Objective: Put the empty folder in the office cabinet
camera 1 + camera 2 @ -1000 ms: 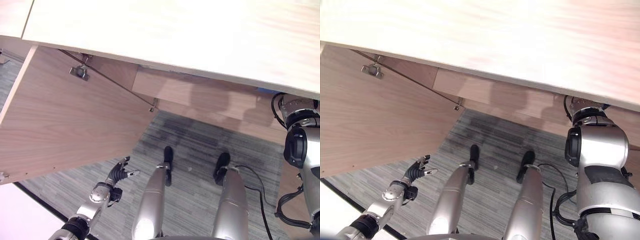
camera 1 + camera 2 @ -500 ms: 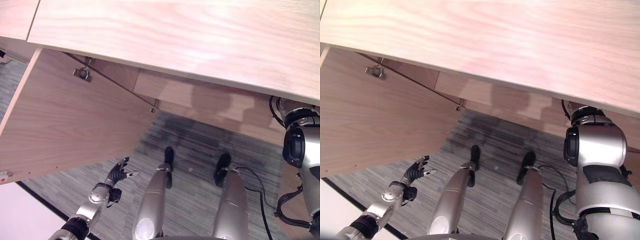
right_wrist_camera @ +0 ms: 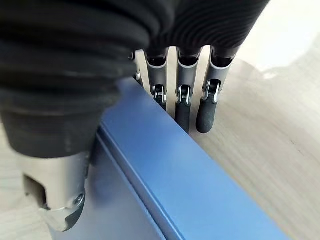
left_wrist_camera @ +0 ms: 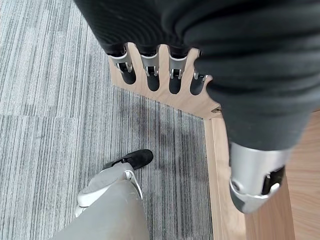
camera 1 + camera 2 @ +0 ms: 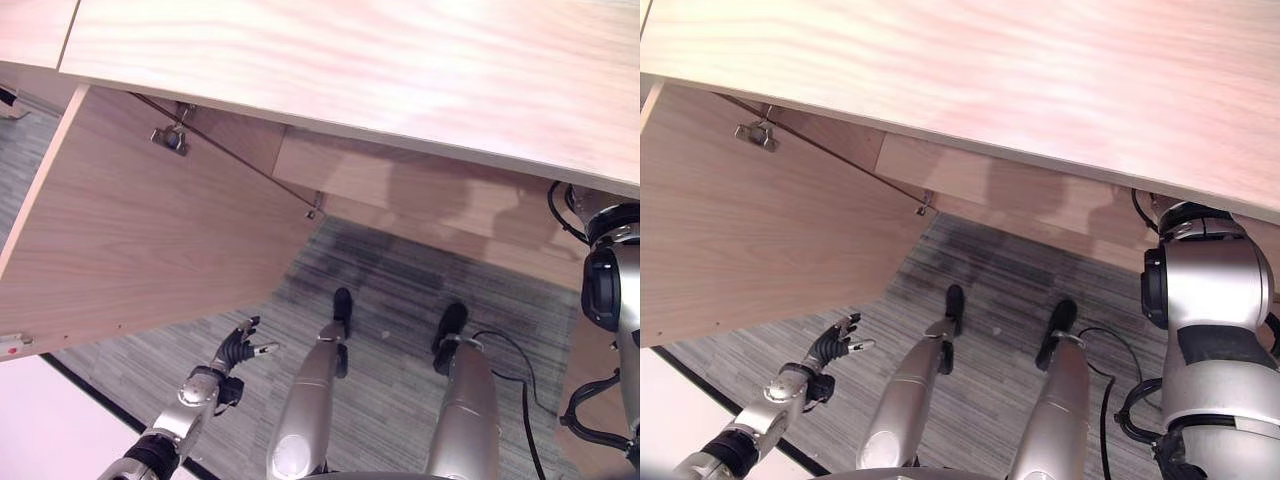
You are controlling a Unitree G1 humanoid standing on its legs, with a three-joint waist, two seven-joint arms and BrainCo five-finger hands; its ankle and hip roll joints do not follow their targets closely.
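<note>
Seen from the right wrist alone: blue folder [image 3: 165, 175] between the open right hand's fingers and thumb, fingers [image 3: 182, 105] straight beyond its far edge, thumb on the near face, above a pale wood surface [image 3: 260, 125]. From the head: cabinet door [image 5: 140, 230] swung open at left, left hand [image 5: 236, 350] low over grey carpet [image 5: 400, 300], fingers relaxed, holding nothing.

Blue folder [image 3: 200, 200], light wood cabinet [image 5: 350, 70], grey striped carpet [image 5: 400, 300]
</note>
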